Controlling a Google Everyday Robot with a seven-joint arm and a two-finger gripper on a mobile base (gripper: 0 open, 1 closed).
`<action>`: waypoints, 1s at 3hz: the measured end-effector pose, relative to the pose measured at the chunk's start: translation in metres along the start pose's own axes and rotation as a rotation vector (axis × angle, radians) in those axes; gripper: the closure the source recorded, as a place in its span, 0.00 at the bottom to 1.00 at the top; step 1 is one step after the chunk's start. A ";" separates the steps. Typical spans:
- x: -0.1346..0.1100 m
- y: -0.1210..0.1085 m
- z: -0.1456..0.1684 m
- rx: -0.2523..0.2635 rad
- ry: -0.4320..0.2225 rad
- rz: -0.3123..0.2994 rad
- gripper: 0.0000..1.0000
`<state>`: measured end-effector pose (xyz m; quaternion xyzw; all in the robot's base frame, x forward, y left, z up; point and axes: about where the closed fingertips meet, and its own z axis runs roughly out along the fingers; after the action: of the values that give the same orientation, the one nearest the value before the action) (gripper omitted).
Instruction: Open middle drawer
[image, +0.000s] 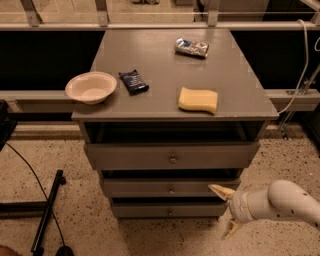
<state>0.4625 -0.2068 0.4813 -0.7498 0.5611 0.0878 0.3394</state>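
Hand (226, 211) — fingers (219, 189) spread — beside right end of middle drawer (150, 189)

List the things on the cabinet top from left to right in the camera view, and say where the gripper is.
bowl → dark blue packet → yellow sponge. The silver packet overlaps the sponge sideways, so it is left out. The gripper is open, low at the right, by the right end of the middle drawer.
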 end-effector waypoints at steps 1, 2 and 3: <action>0.019 -0.006 0.009 0.021 0.018 -0.022 0.00; 0.038 -0.017 0.022 0.030 0.061 -0.033 0.00; 0.060 -0.031 0.032 0.055 0.085 -0.021 0.00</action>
<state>0.5193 -0.2303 0.4390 -0.7492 0.5693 0.0368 0.3366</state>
